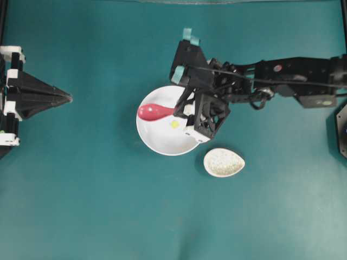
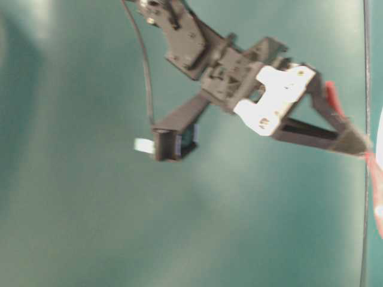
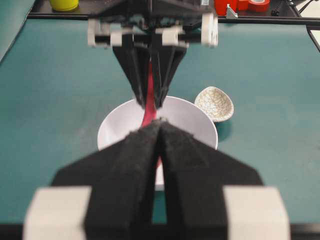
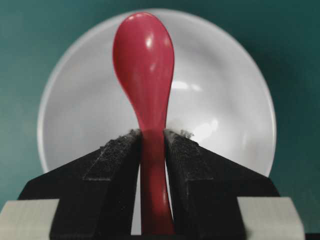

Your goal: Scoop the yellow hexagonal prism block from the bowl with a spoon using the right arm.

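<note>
**Holding the Spoon Above the Bowl: Right Arm Status**

Gripping the spoon [image 4: 145,75] by its handle, the right gripper [image 4: 152,137] has both black foam-faced pads pressed against the shaft, scoop pointing toward 12 o'clock in the right wrist view. That view shows the glossy pink-red scoop against the interior of the bowl [image 4: 225,90], but the yellow hexagonal prism block does not appear in it.

The overhead view supplies what the wrist view lacks: the yellow hexagonal prism block [image 1: 174,124] lies inside the bowl [image 1: 154,138], just beside the black body of the right gripper [image 1: 181,111], at roughly 7 o'clock from the fingertips. The spoon [image 1: 154,111] extends toward 9 o'clock from the gripper, its scoop over the bowl's left rim. A speckled oval spoon rest [image 1: 224,162] sits on the teal table [image 1: 108,206] at 4 o'clock from the bowl, close but apart.

The left wrist view shows the left gripper [image 3: 160,125] with its foam pads together and nothing between them; beyond it stand the bowl [image 3: 120,125] and the crackle-patterned spoon rest [image 3: 214,104]. The table-level view is blurred; it shows only the right arm's black links and white bracket, the spoon and a sliver of the bowl.

Materials: smooth white round bowl; glossy spoon; coarse black foam pads; matte teal surface.
</note>
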Robot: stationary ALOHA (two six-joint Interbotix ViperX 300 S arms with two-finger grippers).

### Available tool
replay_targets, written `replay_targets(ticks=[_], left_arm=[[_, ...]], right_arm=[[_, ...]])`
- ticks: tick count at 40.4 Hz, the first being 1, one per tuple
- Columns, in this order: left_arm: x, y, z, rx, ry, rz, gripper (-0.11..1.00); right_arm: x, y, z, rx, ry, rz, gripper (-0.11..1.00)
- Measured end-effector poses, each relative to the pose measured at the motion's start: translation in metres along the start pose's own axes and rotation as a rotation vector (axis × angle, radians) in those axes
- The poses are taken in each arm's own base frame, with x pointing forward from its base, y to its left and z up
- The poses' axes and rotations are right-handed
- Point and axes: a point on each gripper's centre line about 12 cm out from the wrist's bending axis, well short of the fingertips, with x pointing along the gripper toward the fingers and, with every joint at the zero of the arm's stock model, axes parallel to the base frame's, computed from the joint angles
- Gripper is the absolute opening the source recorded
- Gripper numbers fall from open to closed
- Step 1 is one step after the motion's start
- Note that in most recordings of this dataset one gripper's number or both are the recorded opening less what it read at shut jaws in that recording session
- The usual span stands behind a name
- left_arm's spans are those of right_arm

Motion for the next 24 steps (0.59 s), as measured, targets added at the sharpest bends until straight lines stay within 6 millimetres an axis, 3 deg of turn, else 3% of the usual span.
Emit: replay_targets(ticks=[10,24], left_arm=[[0.000,0.000,0.000,-0.003,0.003,0.000,-0.01],[0.000,0.000,0.000,0.000,0.002,0.000,-0.01]], right_arm=[[-0.027,0.005,0.011,0.004,-0.046,0.016,0.23],[-0.042,0.006,0.002,0.086,0.040,0.013,0.23]])
